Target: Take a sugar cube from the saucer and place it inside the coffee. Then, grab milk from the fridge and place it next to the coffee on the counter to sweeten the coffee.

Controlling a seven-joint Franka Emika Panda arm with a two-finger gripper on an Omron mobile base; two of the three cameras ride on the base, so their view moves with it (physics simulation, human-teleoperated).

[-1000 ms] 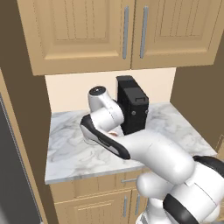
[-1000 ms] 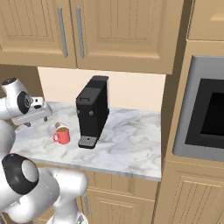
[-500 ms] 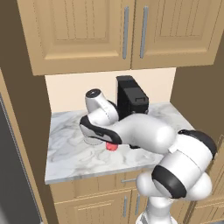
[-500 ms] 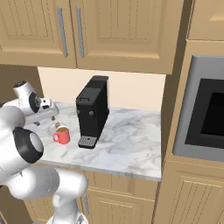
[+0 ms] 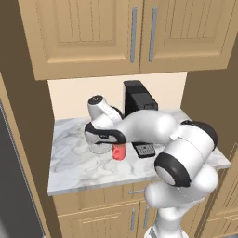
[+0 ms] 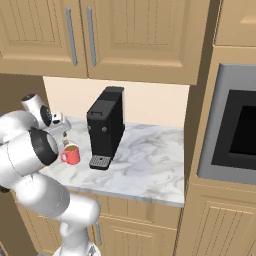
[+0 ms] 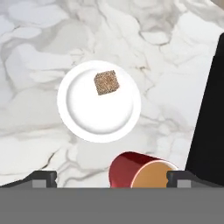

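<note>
Red mug (image 5: pixel 119 152) stands on the marble counter (image 5: pixel 74 165), just at 9 o'clock of the black coffee machine (image 5: pixel 138 108); arm overhangs it.

Sugar cube (image 7: pixel 106 82) on saucer (image 7: pixel 78 113), coffee (image 7: pixel 142 172) just beside, both on counter (image 7: pixel 39 39)

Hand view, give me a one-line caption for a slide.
Open gripper above the counter: sugar cube on the saucer, coffee beside it.
</note>
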